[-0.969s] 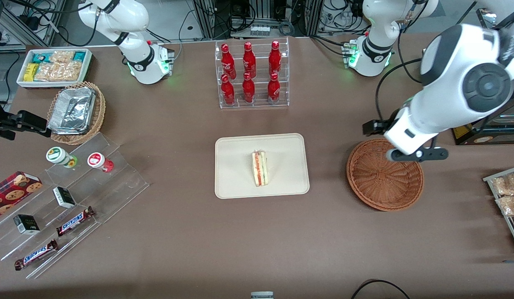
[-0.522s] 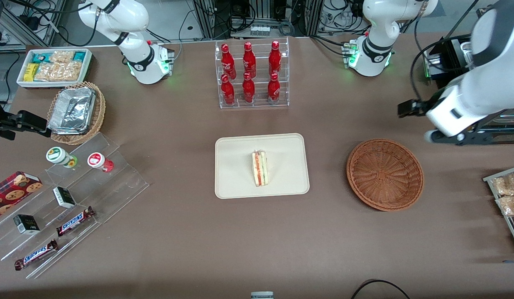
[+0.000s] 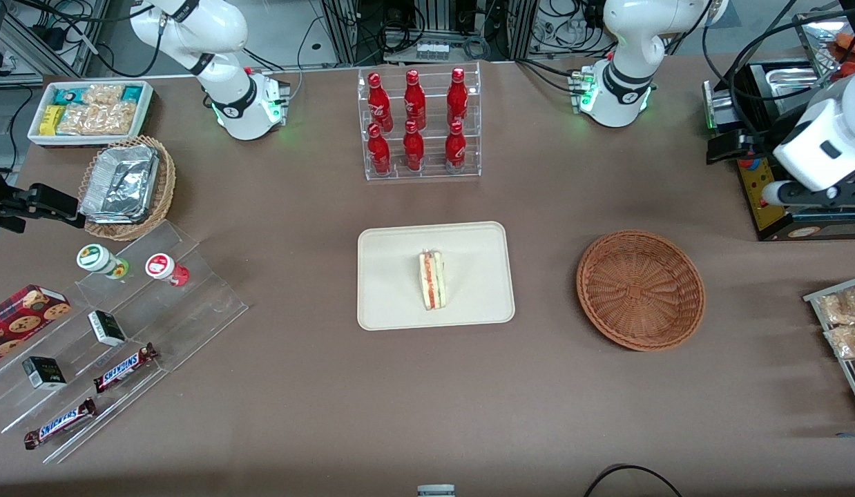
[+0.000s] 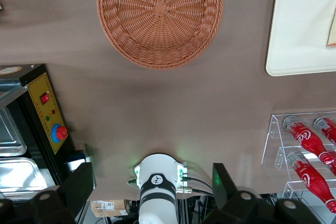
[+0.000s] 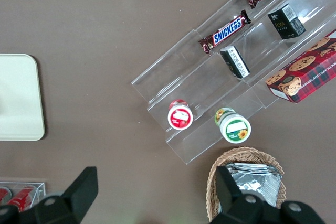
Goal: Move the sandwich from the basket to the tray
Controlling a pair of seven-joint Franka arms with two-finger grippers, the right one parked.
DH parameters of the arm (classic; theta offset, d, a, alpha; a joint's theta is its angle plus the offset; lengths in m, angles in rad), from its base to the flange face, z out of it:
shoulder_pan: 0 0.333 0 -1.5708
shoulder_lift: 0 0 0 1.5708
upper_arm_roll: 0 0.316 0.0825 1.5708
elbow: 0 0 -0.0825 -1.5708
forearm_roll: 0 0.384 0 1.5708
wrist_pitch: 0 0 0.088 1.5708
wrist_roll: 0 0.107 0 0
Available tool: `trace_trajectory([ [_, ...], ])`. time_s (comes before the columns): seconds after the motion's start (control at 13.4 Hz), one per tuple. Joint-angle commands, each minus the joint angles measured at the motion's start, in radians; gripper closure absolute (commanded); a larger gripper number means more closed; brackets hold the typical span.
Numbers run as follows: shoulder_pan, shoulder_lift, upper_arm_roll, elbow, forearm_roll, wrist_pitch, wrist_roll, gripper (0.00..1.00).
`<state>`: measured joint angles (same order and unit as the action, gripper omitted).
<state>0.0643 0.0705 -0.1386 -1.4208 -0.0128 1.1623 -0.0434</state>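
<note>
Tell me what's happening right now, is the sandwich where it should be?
Hand open, holding nothing, high above the table's working-arm end. Sandwich lying on the tray. Basket empty. Nothing in the way.

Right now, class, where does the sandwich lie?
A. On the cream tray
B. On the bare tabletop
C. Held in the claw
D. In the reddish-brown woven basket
A: the sandwich lies on the tray; the basket holds nothing, and the claw hangs open, off toward the working arm's end of the table.

The sandwich (image 3: 431,279) lies on the tray (image 3: 393,290); the basket (image 3: 639,290) sits beside it, toward the gripper (image 3: 723,148).
</note>
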Motion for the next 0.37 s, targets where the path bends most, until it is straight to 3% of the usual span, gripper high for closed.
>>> trace_trajectory([
  [0.0,0.005,-0.015,0.008,-0.021,-0.016,-0.003,0.014,0.0],
  [0.3,0.006,-0.015,0.011,-0.05,-0.018,0.016,0.014,0.0],
])
